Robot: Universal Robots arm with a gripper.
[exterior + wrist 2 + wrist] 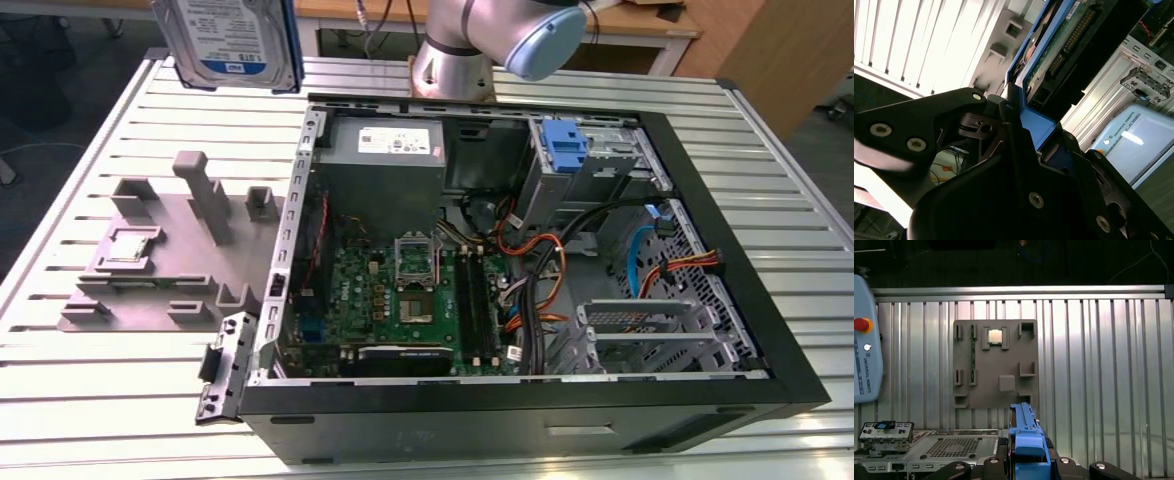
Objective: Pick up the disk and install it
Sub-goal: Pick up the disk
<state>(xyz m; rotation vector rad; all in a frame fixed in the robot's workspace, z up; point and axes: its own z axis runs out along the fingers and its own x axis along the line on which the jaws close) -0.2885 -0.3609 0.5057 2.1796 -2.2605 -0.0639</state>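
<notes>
The disk [224, 40], a silver drive with a white-and-blue label in a blue carrier, hangs upright in the air above the table's far corner at the exterior view's left. In the second wrist view my gripper [1021, 122] is shut on the carrier's blue edge, and the disk's green circuit board [1056, 52] extends beyond the black fingers [979, 117]. In the first wrist view the disk [1026, 432] shows edge-on, clamped in my gripper [1026, 462].
An open computer case [787, 330] lies on the slatted metal table [107, 400], with a blue bracket [566, 150] in its drive bay. A grey fixture plate [174, 260] lies beside it. The arm's base [461, 60] stands behind the case. A pendant [864, 355] lies nearby.
</notes>
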